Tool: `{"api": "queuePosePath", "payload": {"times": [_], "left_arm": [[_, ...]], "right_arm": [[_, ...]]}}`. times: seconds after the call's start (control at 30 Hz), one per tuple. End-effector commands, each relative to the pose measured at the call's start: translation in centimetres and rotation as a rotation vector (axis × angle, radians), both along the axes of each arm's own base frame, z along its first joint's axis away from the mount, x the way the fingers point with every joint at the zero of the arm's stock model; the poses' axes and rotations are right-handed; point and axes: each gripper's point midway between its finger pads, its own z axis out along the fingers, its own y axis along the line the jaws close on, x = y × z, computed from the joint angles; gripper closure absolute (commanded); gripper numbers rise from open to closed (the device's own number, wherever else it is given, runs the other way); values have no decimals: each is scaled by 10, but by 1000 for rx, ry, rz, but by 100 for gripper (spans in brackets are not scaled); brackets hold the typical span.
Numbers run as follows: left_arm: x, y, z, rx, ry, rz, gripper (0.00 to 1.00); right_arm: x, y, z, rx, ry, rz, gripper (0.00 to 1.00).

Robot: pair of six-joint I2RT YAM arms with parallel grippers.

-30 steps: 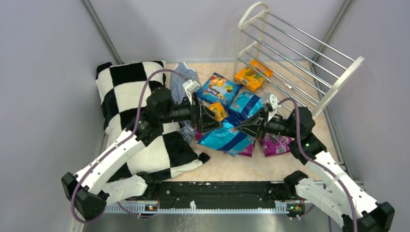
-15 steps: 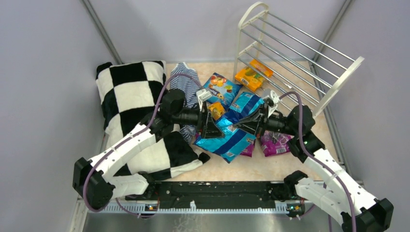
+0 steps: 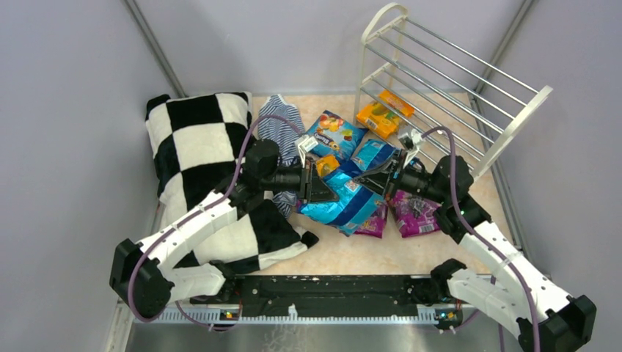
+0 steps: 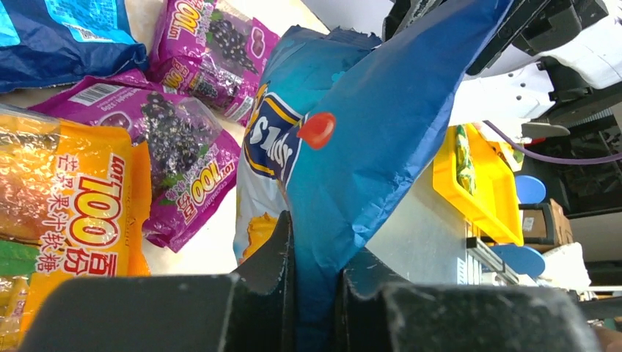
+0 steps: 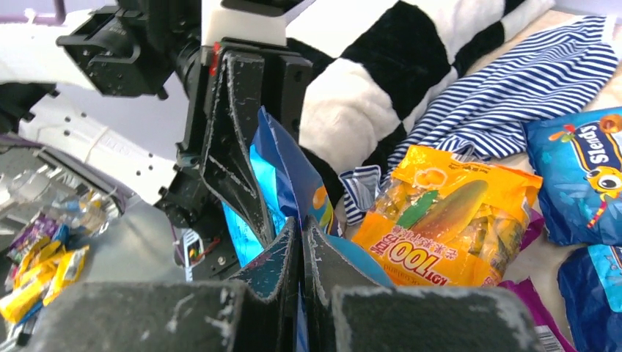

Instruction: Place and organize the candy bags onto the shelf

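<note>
A large blue candy bag hangs between both arms above the pile. My left gripper is shut on its left end; in the left wrist view the blue bag runs down between the closed jaws. My right gripper is shut on its right edge, a thin blue strip pinched at the jaws. Two orange bags lie on the lowest tier of the white shelf. Loose on the floor are blue bags, an orange bag and purple bags.
A black-and-white checkered pillow fills the left side under the left arm. A blue-and-white striped cloth lies between the pillow and the bags. The shelf stands angled in the back right corner, against the grey wall.
My left gripper moved down to the blue bag's end and closed on it. The right gripper stayed shut and drew the bag slightly toward the back.
</note>
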Motion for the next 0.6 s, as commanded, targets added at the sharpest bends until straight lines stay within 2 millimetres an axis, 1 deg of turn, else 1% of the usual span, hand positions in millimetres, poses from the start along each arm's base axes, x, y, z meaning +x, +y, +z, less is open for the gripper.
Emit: {"api": "queuePosePath", "payload": {"times": [0.0,0.03,0.07,0.17,0.2,0.23,0.27,0.3,0.33,0.4,0.5,0.57], "left_arm": [[1,-1,35,-97,-26,42,89],[3,-1,37,-98,-20,59,91],[5,0,40,-102,-12,75,93],[10,1,50,-119,4,122,99],[13,1,54,-121,8,139,100],[14,2,57,-120,12,155,100],[17,3,63,-124,9,172,100],[21,4,69,-132,3,193,100],[22,6,70,-124,20,207,100],[28,10,81,-139,24,236,100],[35,16,104,-191,25,267,100],[42,22,119,-225,37,298,100]], "right_arm": [[21,-15,58,85,-87,-177,100],[25,-17,54,71,-60,-201,100],[30,-20,50,53,-32,-231,88],[42,-31,37,-17,37,-312,39],[46,-35,31,-42,60,-337,24],[49,-41,25,-63,81,-366,10],[53,-46,19,-80,103,-388,3],[55,-53,12,-97,135,-408,2],[55,-56,7,-103,162,-405,1],[57,-64,-2,-97,222,-403,1],[51,-66,-13,-65,323,-341,1],[44,-61,-18,-39,376,-284,1]]}}
